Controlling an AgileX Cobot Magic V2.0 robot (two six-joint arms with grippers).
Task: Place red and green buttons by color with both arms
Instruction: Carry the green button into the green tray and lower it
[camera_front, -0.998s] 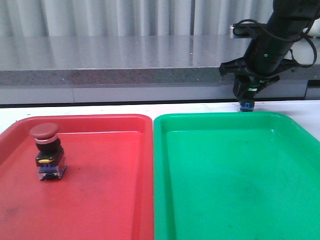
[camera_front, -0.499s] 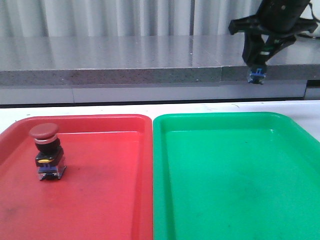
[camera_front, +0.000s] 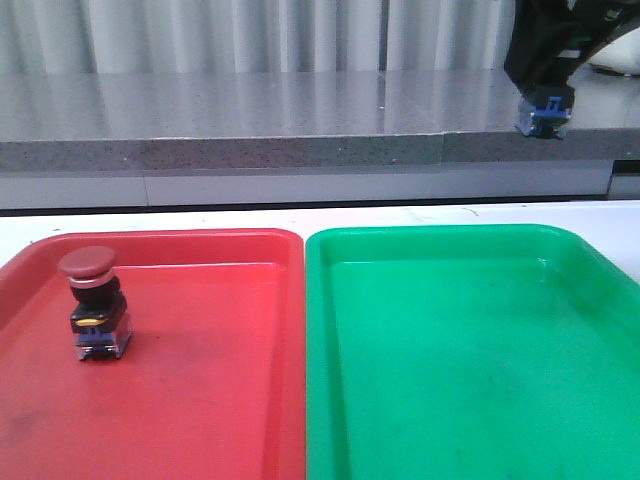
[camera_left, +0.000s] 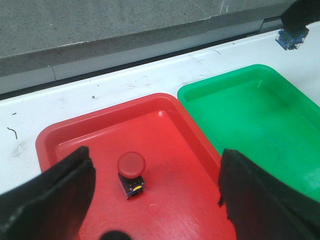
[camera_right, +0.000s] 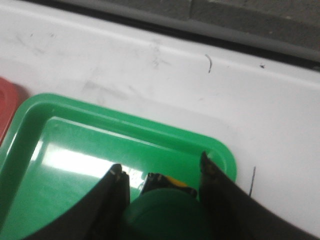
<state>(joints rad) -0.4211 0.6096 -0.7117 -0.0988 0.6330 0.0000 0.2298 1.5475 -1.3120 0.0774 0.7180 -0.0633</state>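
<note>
The red button (camera_front: 92, 304) stands upright in the left part of the red tray (camera_front: 200, 400); the left wrist view shows it (camera_left: 131, 170) between and below my left gripper (camera_left: 157, 195), whose jaws are wide open and empty. My right gripper (camera_front: 545, 85) hangs high at the upper right, shut on the green button (camera_right: 167, 217), whose blue base (camera_front: 543, 112) pokes out below the fingers. In the right wrist view the green cap fills the space between the fingers (camera_right: 115, 195), above the far right corner of the green tray (camera_right: 75, 145).
The red and green trays sit side by side on a white table (camera_front: 400, 213), the green tray (camera_front: 470, 360) holding nothing. A grey stone ledge (camera_front: 250, 150) runs along the back. The right arm with the blue base also shows in the left wrist view's corner (camera_left: 292, 37).
The right gripper has lifted the green button from the table behind the green tray, up and to the right. The red button and left gripper have stayed put.
</note>
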